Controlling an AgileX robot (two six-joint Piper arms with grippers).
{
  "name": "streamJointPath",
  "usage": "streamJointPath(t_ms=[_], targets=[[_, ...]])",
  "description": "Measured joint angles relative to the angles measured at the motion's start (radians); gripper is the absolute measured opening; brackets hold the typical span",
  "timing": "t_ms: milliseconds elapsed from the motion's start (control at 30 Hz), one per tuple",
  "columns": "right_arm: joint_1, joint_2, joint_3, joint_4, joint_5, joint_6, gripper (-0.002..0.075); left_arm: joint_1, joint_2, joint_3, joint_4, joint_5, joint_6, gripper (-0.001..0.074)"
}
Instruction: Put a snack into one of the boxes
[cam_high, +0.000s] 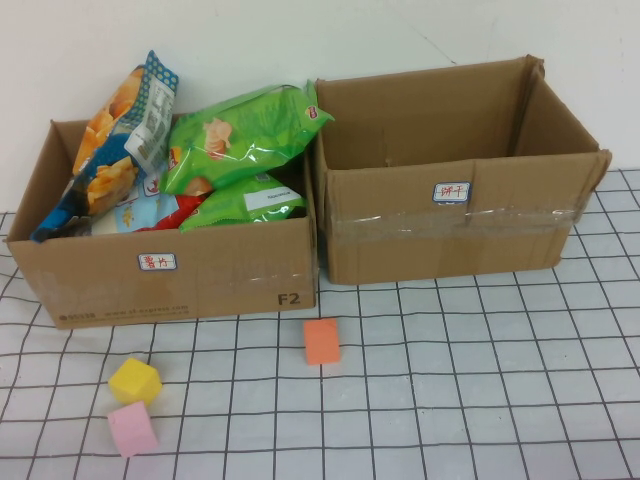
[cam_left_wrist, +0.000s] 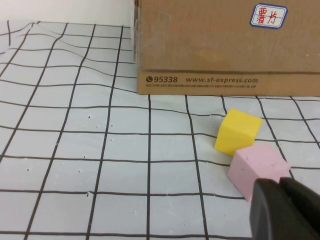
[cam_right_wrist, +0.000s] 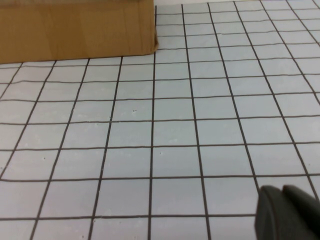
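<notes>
The left cardboard box (cam_high: 200, 275) holds several snack bags: a green bag (cam_high: 240, 135) on top, an orange and blue chip bag (cam_high: 120, 140) at its left. The right cardboard box (cam_high: 450, 235) looks empty. Neither arm shows in the high view. In the left wrist view my left gripper (cam_left_wrist: 281, 186) is shut and empty, just in front of a pink cube (cam_left_wrist: 257, 167), with the left box's front wall (cam_left_wrist: 225, 45) beyond. In the right wrist view my right gripper (cam_right_wrist: 282, 192) is shut and empty over the gridded cloth, a box corner (cam_right_wrist: 100, 30) far ahead.
A yellow cube (cam_high: 135, 381), a pink cube (cam_high: 132, 429) and an orange cube (cam_high: 322, 341) lie on the white gridded cloth in front of the boxes. The yellow cube (cam_left_wrist: 238, 131) touches the pink one in the left wrist view.
</notes>
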Motion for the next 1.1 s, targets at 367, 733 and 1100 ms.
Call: streamJointPath(t_ms=[367,733,1100], targets=[[-0.029,0.0,0.0,0.0,0.0,0.0,0.0,0.0,0.0,0.0,0.0,0.001,0.0,-0.0001],[-0.031,0.0,0.0,-0.052,0.0,-0.006,0.0,0.0,0.0,0.0,0.0,0.001,0.0,-0.0001],[-0.031,0.0,0.0,-0.083,0.002,-0.008,0.0,0.0,0.0,0.0,0.0,0.001,0.0,-0.0001]])
